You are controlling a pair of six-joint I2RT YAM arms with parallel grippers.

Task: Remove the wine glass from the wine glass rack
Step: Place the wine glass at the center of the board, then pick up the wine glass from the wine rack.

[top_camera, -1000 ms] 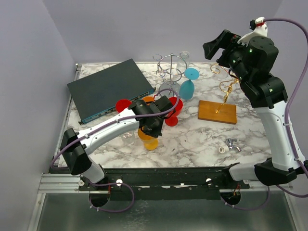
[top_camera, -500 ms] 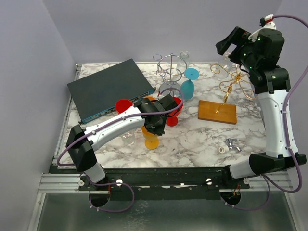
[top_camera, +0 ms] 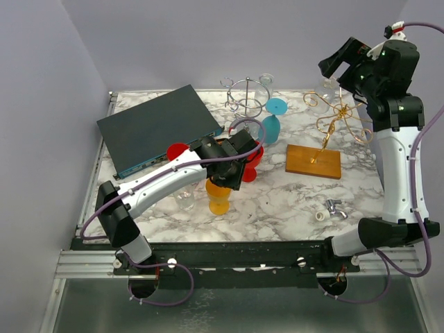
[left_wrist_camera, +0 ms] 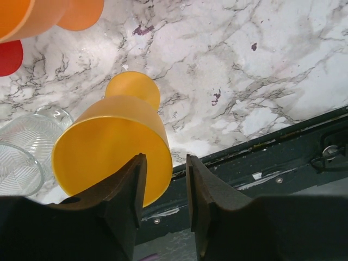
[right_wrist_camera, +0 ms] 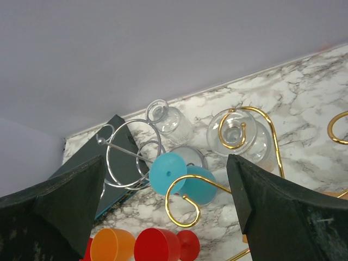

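Note:
A silver wire wine glass rack (top_camera: 248,97) at the back holds a blue wine glass (top_camera: 272,118) and a clear one (top_camera: 263,84). To its right, a gold rack (top_camera: 340,118) on a wooden base (top_camera: 313,161) carries a clear glass (top_camera: 320,97). My right gripper (top_camera: 334,64) hangs high above the gold rack, wide open and empty. Its wrist view looks down on the blue glass (right_wrist_camera: 179,176) and the gold-hooked clear glass (right_wrist_camera: 239,136). My left gripper (top_camera: 225,182) is open just above an orange glass (left_wrist_camera: 114,147) that stands on the marble, beside the left finger.
A black flat box (top_camera: 158,126) lies at the back left. Red glasses (top_camera: 178,151) (top_camera: 250,163) and another orange one sit under the left arm. A clear glass (top_camera: 184,200) stands near the front left. Small metal parts (top_camera: 331,208) lie at the front right.
My left gripper has opened and let go of the orange glass, which now stands on the table. The right arm has swung down and to the right.

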